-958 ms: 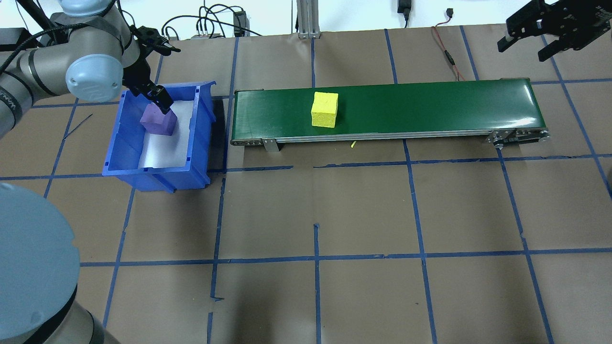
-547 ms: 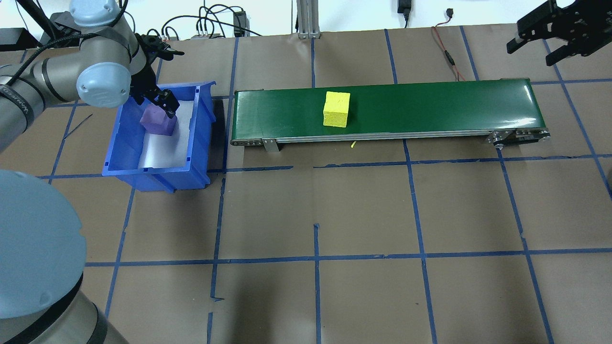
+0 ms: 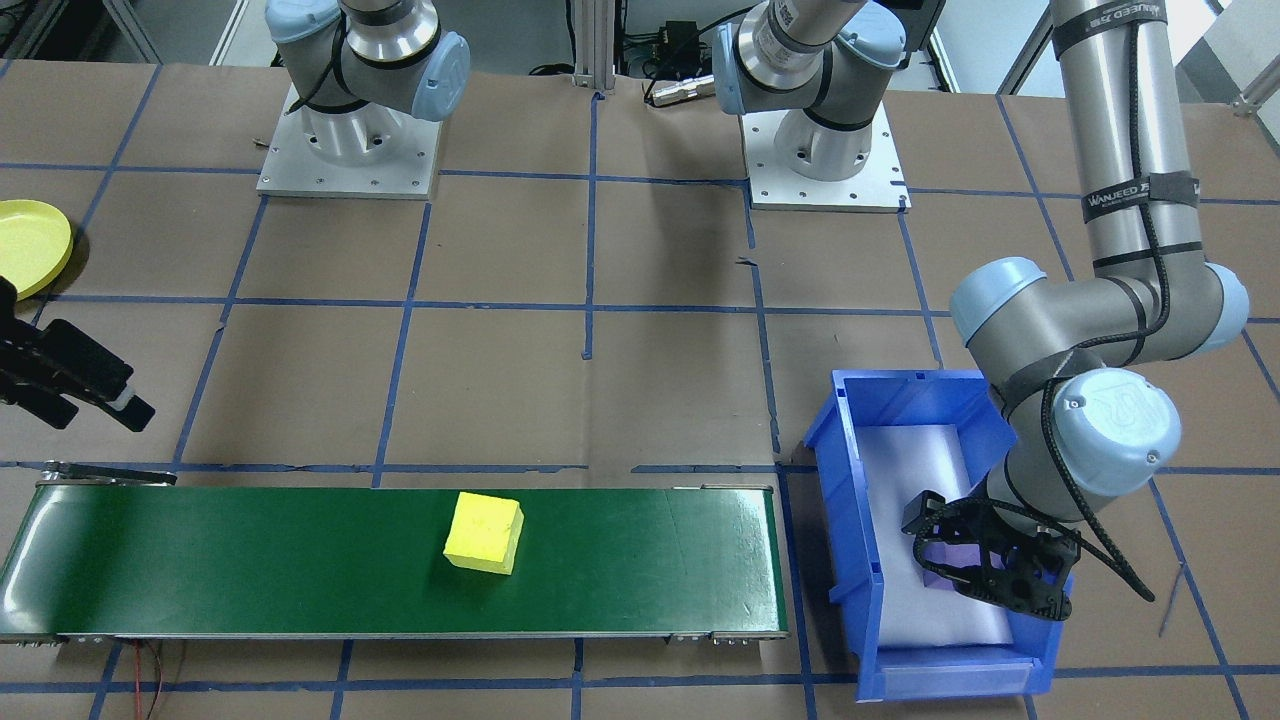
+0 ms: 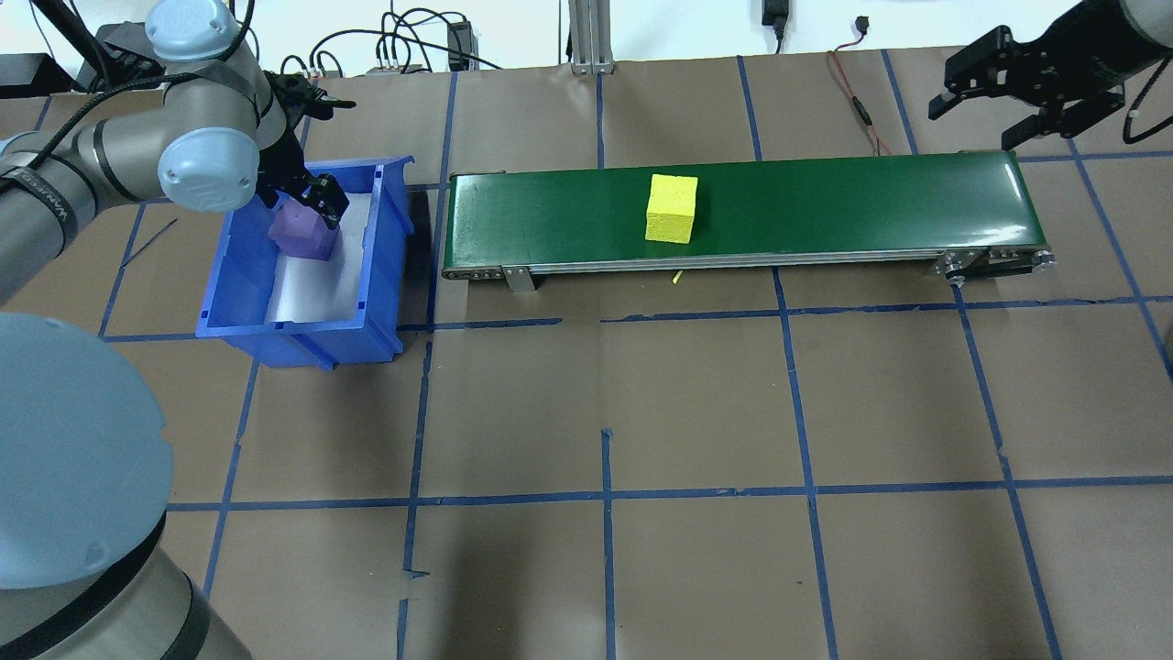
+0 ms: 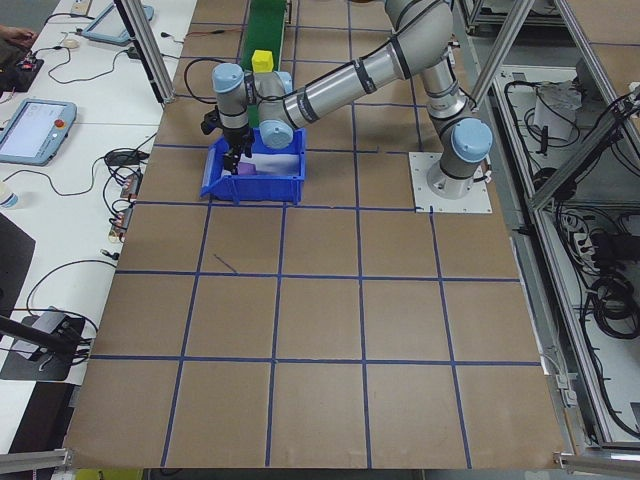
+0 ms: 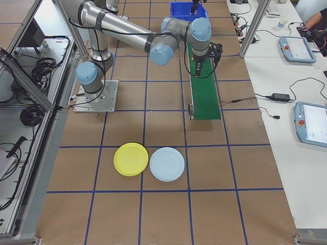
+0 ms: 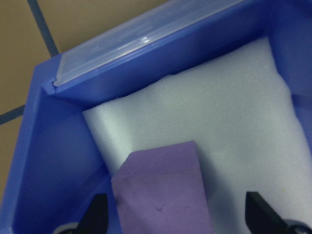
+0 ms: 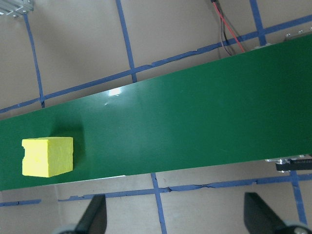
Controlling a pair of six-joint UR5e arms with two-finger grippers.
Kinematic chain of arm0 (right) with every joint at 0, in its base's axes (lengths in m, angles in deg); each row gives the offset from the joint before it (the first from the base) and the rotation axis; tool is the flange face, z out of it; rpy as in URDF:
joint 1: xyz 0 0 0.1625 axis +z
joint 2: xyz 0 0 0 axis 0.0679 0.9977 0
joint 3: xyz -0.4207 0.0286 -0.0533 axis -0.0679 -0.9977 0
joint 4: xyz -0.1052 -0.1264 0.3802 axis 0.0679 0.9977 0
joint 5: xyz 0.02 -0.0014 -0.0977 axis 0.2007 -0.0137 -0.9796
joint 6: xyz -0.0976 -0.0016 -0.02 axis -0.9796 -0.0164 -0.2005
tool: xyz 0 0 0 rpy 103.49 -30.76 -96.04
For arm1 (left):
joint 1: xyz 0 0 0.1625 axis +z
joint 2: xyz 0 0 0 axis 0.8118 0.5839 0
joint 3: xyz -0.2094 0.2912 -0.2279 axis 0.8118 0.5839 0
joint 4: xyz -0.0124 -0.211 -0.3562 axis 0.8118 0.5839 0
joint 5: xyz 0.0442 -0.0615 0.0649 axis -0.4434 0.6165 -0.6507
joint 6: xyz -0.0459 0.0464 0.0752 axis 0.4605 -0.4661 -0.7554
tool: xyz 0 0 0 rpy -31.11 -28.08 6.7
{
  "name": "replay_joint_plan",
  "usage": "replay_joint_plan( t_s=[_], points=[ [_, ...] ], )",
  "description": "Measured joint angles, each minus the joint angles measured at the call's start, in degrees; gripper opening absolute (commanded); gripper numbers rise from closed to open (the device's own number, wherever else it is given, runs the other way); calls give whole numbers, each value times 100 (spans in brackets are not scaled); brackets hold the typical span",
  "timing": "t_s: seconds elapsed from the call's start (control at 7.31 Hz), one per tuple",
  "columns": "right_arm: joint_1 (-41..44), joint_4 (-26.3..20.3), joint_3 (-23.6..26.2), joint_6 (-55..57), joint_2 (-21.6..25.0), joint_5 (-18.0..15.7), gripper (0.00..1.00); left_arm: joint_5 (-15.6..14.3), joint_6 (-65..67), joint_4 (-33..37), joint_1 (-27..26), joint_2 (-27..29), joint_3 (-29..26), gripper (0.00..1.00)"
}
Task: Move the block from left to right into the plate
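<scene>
yellow block (image 4: 671,209) sits mid-belt on green conveyor (image 4: 825,197), well short of its right-end, where right gripper (image 4: 1026,87) hovers, fingers wide, empty; left gripper (image 4: 312,197) fingers wide astride purple block (image 4: 301,234) in blue bin (image 4: 238,275).

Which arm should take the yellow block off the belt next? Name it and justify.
Right. The right gripper hangs open over the belt's far end, toward the yellow block; the left gripper is down in the blue bin at the purple block.
</scene>
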Motion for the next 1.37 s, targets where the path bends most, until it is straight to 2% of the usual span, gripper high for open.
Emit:
replay_joint_plan(
  t_s=[0.14, 0.27, 0.55, 0.68, 0.96, 1.23, 1.37],
  points=[
    [254, 119, 37, 31, -12, 2, 100, -47, 91, -4, 0, 33, 2, 96],
    [389, 172, 96, 38, -30, 2, 100, -73, 135, -6, 0, 73, 1, 86],
    [463, 382, 345, -95, -108, -32, 100, -84, 403, -7, -5, 112, -2, 51],
    [461, 460, 241, -175, -300, -32, 100, -84, 499, -5, -6, 114, 3, 43],
    [442, 227, -443, -336, -910, -10, 100, -81, 558, 1, -6, 89, 0, 35],
    [350, 24, -1028, -790, -1499, 23, 100, -57, 598, 71, -24, -94, -29, 35],
    [198, -47, -1144, -1003, -1699, 72, 100, -22, 615, 256, -55, -324, -55, 35]
  ],
)
